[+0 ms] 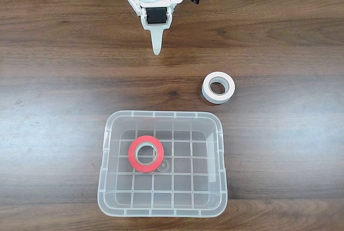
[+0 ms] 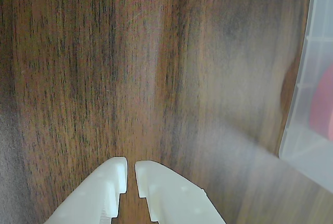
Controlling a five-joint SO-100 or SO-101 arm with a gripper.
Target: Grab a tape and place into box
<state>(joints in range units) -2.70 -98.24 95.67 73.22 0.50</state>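
The red tape [image 1: 145,153] lies flat on the grid-ribbed floor of the clear box [image 1: 161,209], left of the floor's middle in the fixed view, its grey-beige core facing up. It is the sole thing in the box. In the wrist view the box wall [image 2: 307,104] runs down the right edge, and a blurred red patch of the tape [image 2: 323,105] shows through it.

The gripper [image 1: 156,48] hangs over bare table [image 1: 64,80] well apart from the tape, beyond the box's far rim in the fixed view. Its fingers [image 2: 112,182] stand nearly together, with a narrow slit between the tips, and they hold nothing.

A white tape roll [image 1: 218,87] lies flat on the wood outside the box, near its far right corner, between the fingers' level and the box and off to their right in the fixed view.
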